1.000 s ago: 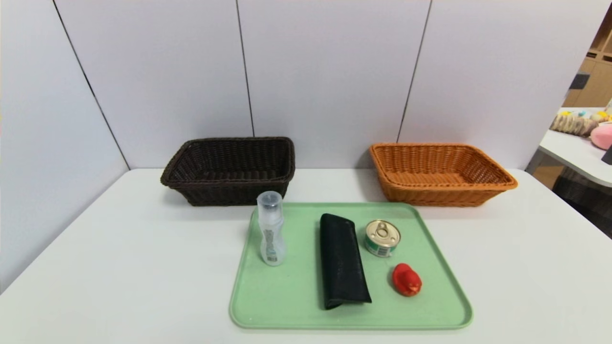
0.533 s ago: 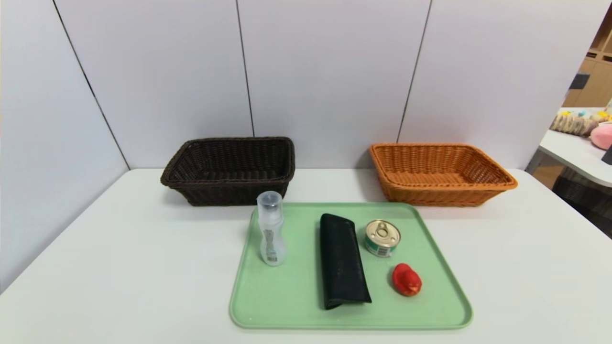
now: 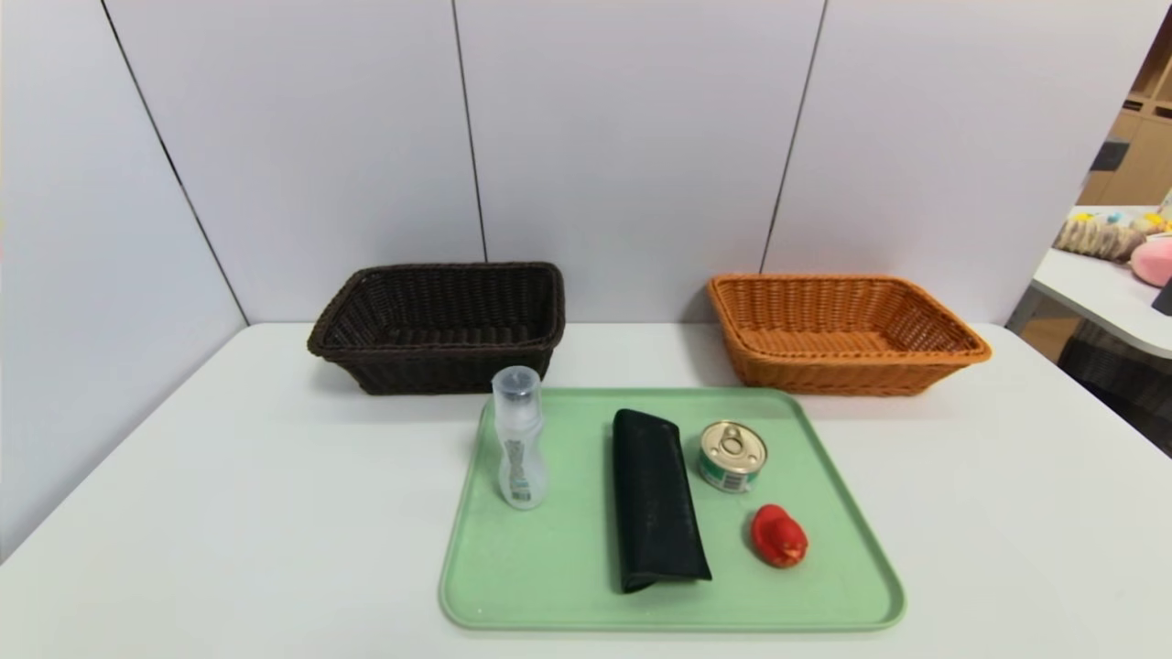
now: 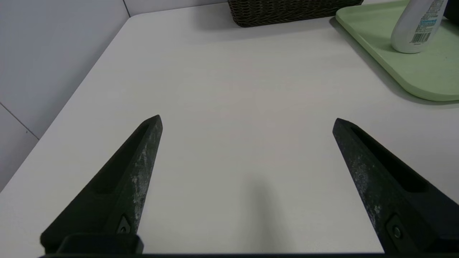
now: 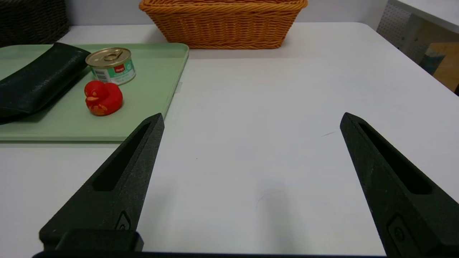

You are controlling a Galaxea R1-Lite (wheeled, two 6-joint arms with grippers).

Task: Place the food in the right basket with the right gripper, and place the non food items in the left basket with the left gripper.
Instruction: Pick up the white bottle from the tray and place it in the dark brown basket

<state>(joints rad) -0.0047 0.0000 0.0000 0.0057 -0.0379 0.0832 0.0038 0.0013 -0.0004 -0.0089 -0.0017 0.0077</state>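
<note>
White table below wide-open right gripper [image 5: 249,120]

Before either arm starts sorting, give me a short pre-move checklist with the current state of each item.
1. Left gripper open, empty, over bare table: ok.
2. Right gripper open, empty: ok.
3. Tin can upright on the green tray, free to grasp: ok.
4. Bottle upright, black case flat, red duck apart from the can: ok.
5. Dark brown basket and orange basket hold nothing: ok.
</note>
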